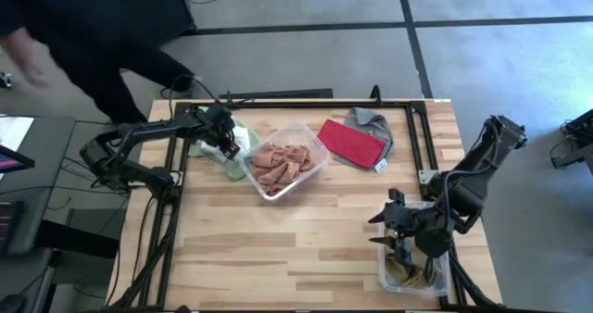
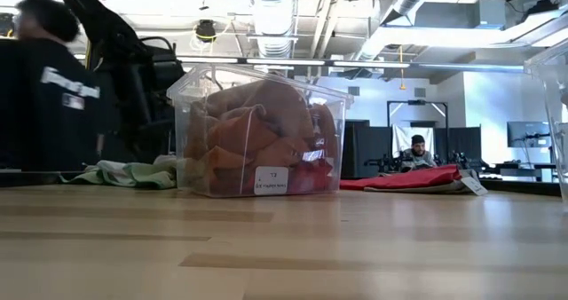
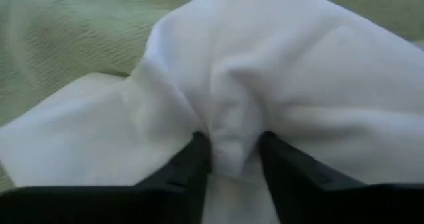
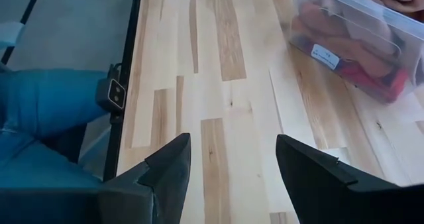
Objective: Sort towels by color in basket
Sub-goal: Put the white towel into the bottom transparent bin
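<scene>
pinching a fold of the white towel [image 3: 265, 85], our left claw [image 1: 225, 139] sits at the far left of the desk [image 1: 306, 239], just left of the clear bin [image 1: 320, 161]. its two dark fingers [image 3: 195, 159] press in on the cloth from both sides, so it is closing on that towel. the white towel lies on top of the pale green towel [image 3: 59, 45], and in the low view the green cloth [image 2: 133, 173] rests on the wood right beside the bin's left wall.

we see the bin holding rust-orange cloth [image 1: 283, 160] piled loosely, with some red showing low down at its right side in the low view. to the right of the bin, the red towel [image 1: 352, 143] lies flat on the desk, partly covering the grey towel [image 1: 372, 121] behind it.

our right claw [image 1: 400, 231] hangs at the near right of the desk, above a second clear bin [image 1: 385, 274] with a dark tan cloth [image 1: 408, 271] inside. its fingers [image 4: 169, 163] stand wide apart and hold nothing.

a person in dark clothes [image 1: 83, 26] stands beyond the far left corner of the desk.
</scene>
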